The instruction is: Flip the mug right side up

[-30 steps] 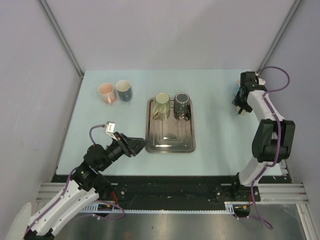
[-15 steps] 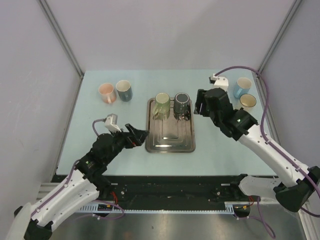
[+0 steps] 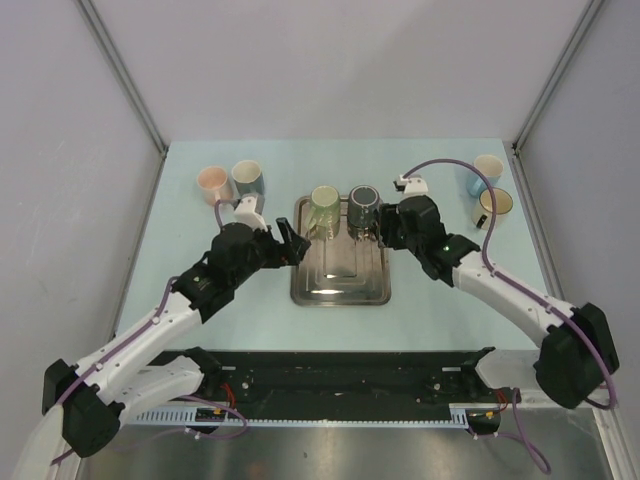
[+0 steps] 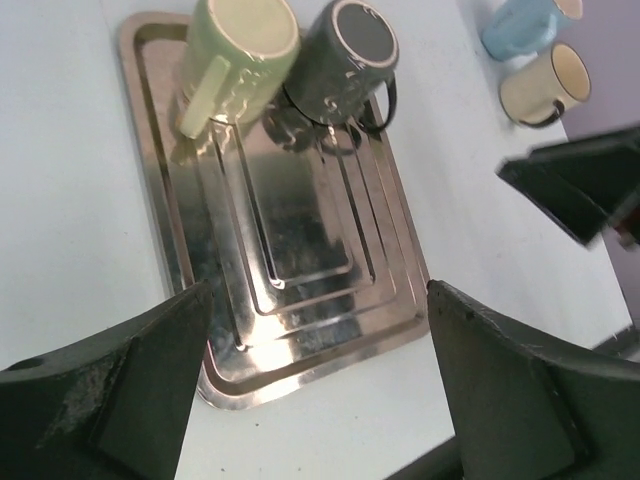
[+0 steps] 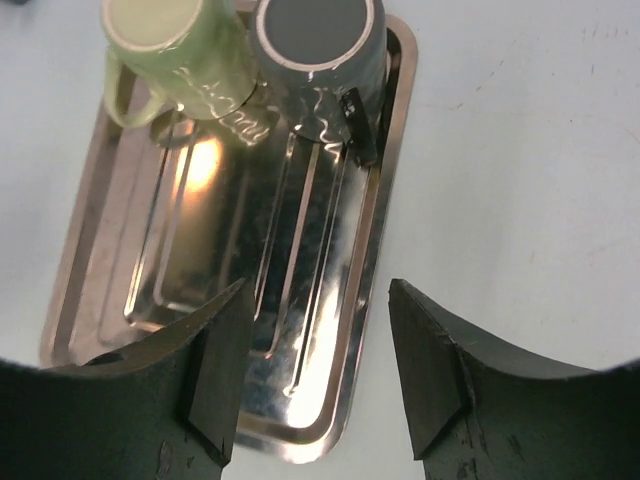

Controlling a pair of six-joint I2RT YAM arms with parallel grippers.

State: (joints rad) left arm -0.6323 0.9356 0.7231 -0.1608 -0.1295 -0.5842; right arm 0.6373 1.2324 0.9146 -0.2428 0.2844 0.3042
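A steel tray [image 3: 340,290] lies in the middle of the worktop [image 3: 440,290]. Two mugs stand on the tray along its far edge, just beside each other: the green mug [image 3: 324,205] is nearer to the far left corner and the grey mug [image 3: 363,203] nearer to the far right corner. In the wrist views both show a flat closed disc on top, so they appear to stand mouth down. The handle of the green mug [image 4: 240,50] points to the near left, and the handle of the grey mug [image 4: 345,55] points to the near right. The left end effector [image 3: 290,243] hangs at the left edge of the tray, near the green mug but not touching it. Its jaws are wide apart and there is nothing between them. The right end effector [image 3: 385,228] hangs over the right edge of the tray, just beside the grey mug. Its jaws are also apart and empty. At the far left corner of the worktop stand a pink mug [image 3: 213,183] and a dark blue mug [image 3: 247,180], mouths up. At the far right corner stand a light blue mug [image 3: 487,170] and a cream mug [image 3: 495,205].
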